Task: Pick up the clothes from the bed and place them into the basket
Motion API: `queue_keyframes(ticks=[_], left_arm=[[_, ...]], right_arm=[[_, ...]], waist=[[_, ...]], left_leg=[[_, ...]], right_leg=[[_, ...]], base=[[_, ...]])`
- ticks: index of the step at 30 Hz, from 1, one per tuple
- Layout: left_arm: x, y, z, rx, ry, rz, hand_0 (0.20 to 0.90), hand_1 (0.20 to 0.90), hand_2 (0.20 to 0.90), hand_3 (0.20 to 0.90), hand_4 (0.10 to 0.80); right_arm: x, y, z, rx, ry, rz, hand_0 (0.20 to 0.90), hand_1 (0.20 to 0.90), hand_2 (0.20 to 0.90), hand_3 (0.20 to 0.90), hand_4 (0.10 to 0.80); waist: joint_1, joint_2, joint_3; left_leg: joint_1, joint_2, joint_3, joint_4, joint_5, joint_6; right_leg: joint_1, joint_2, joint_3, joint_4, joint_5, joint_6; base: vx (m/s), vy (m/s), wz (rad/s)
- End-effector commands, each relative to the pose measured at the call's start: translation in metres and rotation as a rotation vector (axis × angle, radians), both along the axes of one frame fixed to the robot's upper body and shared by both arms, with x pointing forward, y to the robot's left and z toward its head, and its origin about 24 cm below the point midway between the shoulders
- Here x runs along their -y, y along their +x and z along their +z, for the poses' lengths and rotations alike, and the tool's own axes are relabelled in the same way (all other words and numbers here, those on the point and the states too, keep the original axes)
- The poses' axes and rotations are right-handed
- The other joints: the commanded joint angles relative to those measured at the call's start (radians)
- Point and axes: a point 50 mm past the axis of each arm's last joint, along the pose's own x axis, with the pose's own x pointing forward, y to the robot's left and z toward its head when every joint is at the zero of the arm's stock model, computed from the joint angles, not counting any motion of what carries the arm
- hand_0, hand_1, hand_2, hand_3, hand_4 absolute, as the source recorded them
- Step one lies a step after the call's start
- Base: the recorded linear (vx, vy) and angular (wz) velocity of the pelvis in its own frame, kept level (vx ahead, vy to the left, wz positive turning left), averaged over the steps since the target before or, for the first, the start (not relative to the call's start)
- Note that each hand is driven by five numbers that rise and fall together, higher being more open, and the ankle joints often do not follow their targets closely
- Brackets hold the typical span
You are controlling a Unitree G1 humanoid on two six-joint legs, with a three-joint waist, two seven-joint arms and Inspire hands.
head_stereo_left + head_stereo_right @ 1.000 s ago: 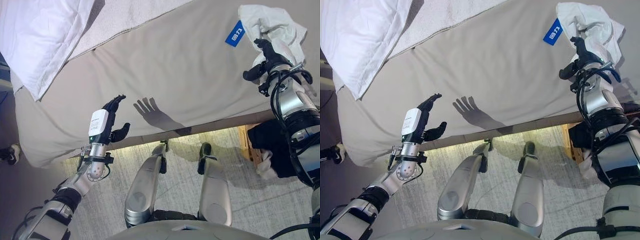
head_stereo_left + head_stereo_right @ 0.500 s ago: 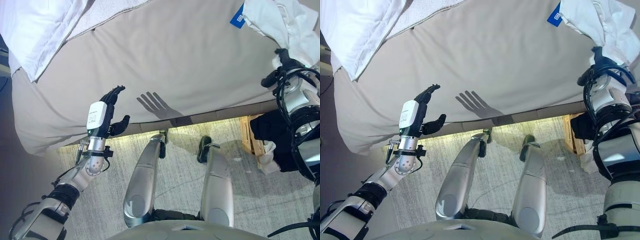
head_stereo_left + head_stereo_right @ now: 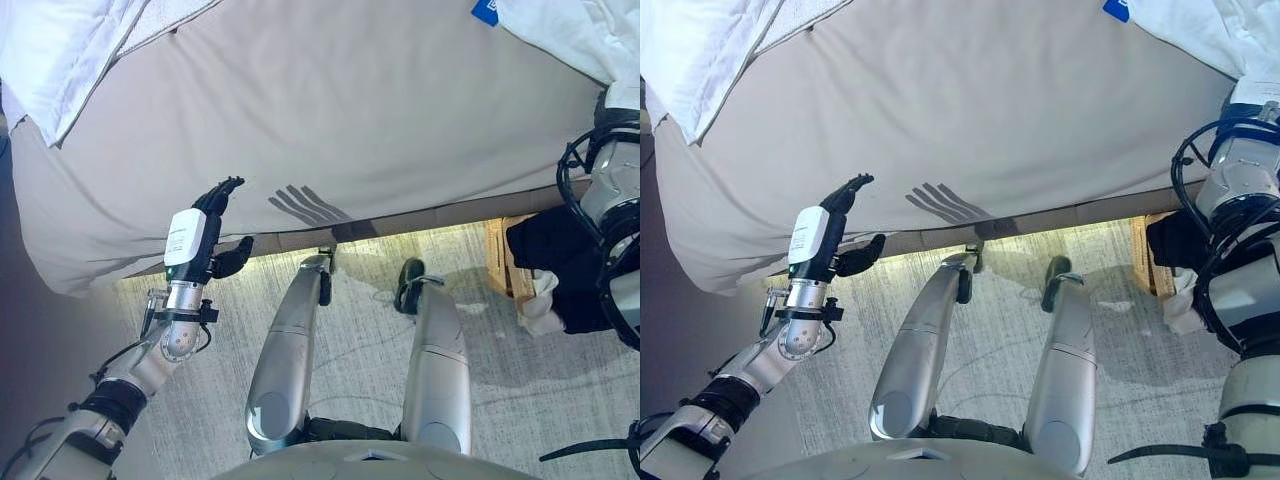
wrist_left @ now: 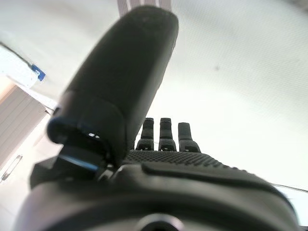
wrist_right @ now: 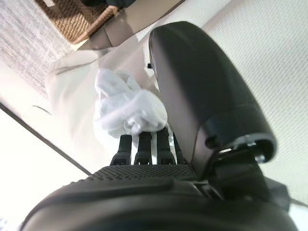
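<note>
While the left hand [image 3: 205, 240] hovers with fingers straight and empty off the bed's [image 3: 380, 110] near edge, the right hand [image 5: 159, 159] has its fingers spread at a white garment [image 5: 127, 108] bunched at the bed's right corner; its long axis cannot be judged. Beige sheet, white pillow [image 3: 50, 45], grey carpet [image 3: 360, 330], woven basket [image 3: 500, 265] holding dark clothing.

Bedroom indicated: a bed [image 3: 380, 110] with beige cover and white pillow [image 3: 50, 50], grey carpet [image 3: 520, 390] (woven basket [image 3: 497, 262] seen at bedside).
</note>
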Motion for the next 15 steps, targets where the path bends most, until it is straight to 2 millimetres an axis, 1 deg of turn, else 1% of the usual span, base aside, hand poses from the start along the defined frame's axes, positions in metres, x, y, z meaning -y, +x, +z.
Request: queue_keyframes(ticks=[1, 3, 5, 10, 13, 15], left_arm=[[-0.013, 0.001, 0.028, 0.144, -0.071, 0.058, 0.9, 0.9, 0.9, 0.9, 0.8], [-0.016, 0.0, 0.029, 0.14, -0.069, 0.06, 0.9, 0.9, 0.9, 0.9, 0.8], [-0.017, 0.0, 0.03, 0.143, -0.068, 0.057, 0.9, 0.9, 0.9, 0.9, 0.8], [-0.017, -0.001, 0.03, 0.148, -0.066, 0.051, 0.9, 0.9, 0.9, 0.9, 0.8], [-0.019, -0.002, 0.028, 0.145, -0.065, 0.049, 0.9, 0.9, 0.9, 0.9, 0.8], [-0.019, -0.001, 0.028, 0.147, -0.067, 0.051, 0.9, 0.9, 0.9, 0.9, 0.8]], right_arm=[[0.032, -0.032, 0.068, 0.169, -0.179, -0.096, 0.3, 0.3, 0.3, 0.2, 0.1], [0.03, -0.031, 0.07, 0.18, -0.191, -0.066, 0.3, 0.3, 0.3, 0.2, 0.1], [0.031, -0.031, 0.067, 0.182, -0.205, -0.033, 0.3, 0.3, 0.3, 0.2, 0.1], [0.033, -0.032, 0.063, 0.165, -0.207, -0.015, 0.3, 0.3, 0.3, 0.2, 0.1], [0.03, -0.03, 0.06, 0.161, -0.21, 0.029, 0.3, 0.3, 0.3, 0.2, 0.1], [0.028, -0.029, 0.058, 0.196, -0.19, 0.064, 0.3, 0.3, 0.3, 0.2, 0.1]], waist=[[0.002, 0.012, -0.028], [0.003, 0.007, -0.028], [0.003, 0.002, -0.028], [-0.001, -0.012, -0.028], [-0.004, -0.024, -0.028], [-0.007, -0.035, -0.028]], left_leg=[[0.031, -0.03, 0.022, 0.223, -0.232, 0.042], [0.032, -0.029, 0.02, 0.23, -0.234, 0.041], [0.035, -0.026, 0.016, 0.237, -0.224, 0.036], [0.054, -0.015, 0.015, 0.24, -0.214, 0.031], [0.095, -0.009, 0.017, 0.224, -0.2, 0.023], [0.134, -0.005, 0.016, 0.212, -0.198, 0.021]], right_leg=[[0.036, 0.052, -0.079, -0.031, 0.048, -0.035], [0.04, 0.052, -0.082, -0.027, 0.046, -0.035], [0.045, 0.053, -0.085, -0.025, 0.046, -0.033], [0.071, 0.053, -0.09, -0.039, 0.047, -0.034], [0.117, 0.057, -0.09, -0.067, 0.052, -0.034], [0.157, 0.059, -0.086, -0.086, 0.053, -0.034]], base=[[-0.066, -0.032, 0.0], [-0.049, -0.026, 0.01], [-0.062, -0.029, 0.02], [-0.058, -0.022, -0.01], [-0.052, 0.012, 0.0], [-0.052, 0.037, -0.02]])
